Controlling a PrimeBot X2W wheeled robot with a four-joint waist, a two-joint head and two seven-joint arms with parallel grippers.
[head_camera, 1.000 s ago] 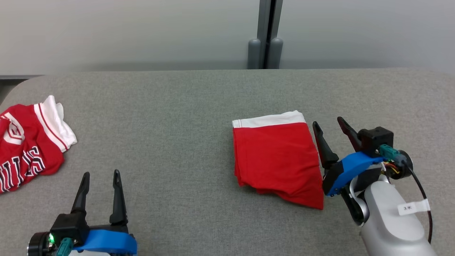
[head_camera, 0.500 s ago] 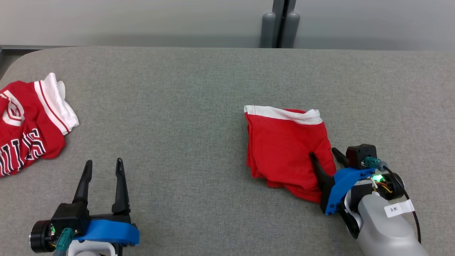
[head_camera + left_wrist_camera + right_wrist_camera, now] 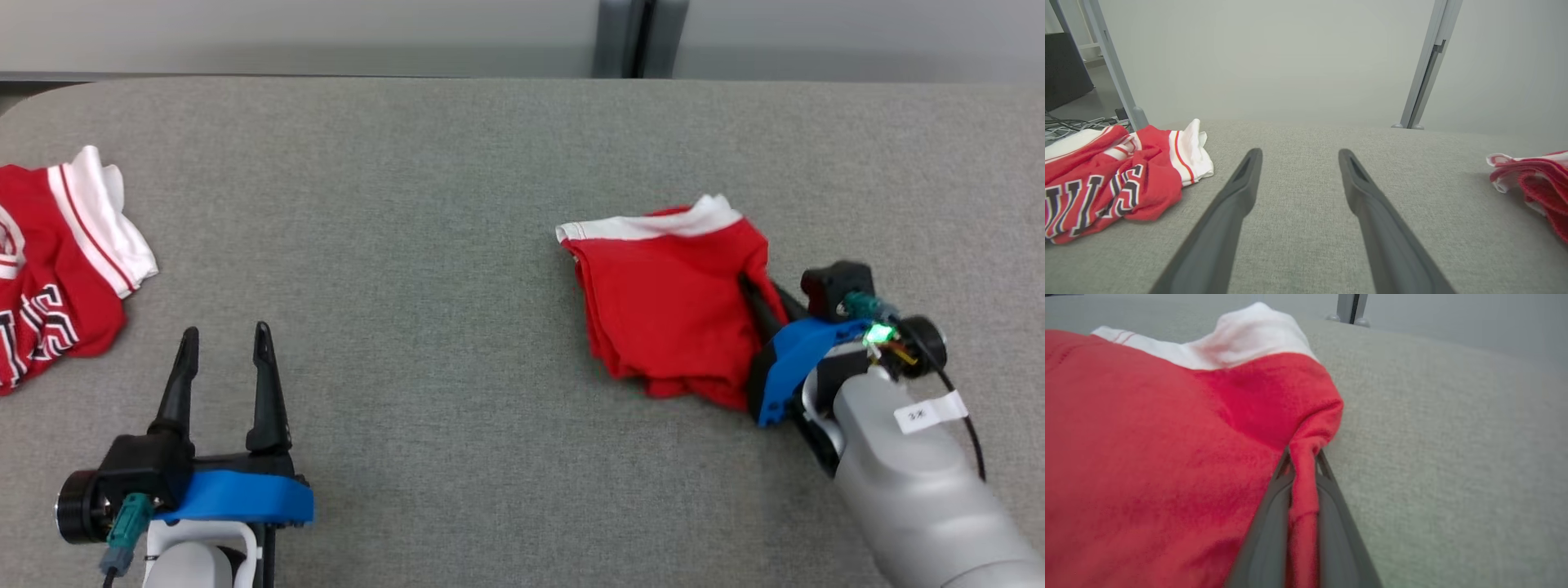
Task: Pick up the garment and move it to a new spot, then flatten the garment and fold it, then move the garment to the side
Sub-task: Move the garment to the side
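Partly hidden block letters on jersey

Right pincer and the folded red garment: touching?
Touching. The right wrist view shows the right pincer shut on a bunched fold at the edge of the red garment, with cloth squeezed between both fingers.

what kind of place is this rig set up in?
Probably a lab or test cell, not a home: grey fabric-covered table, plain partition panels on metal posts, loose cables beyond the table's edge.
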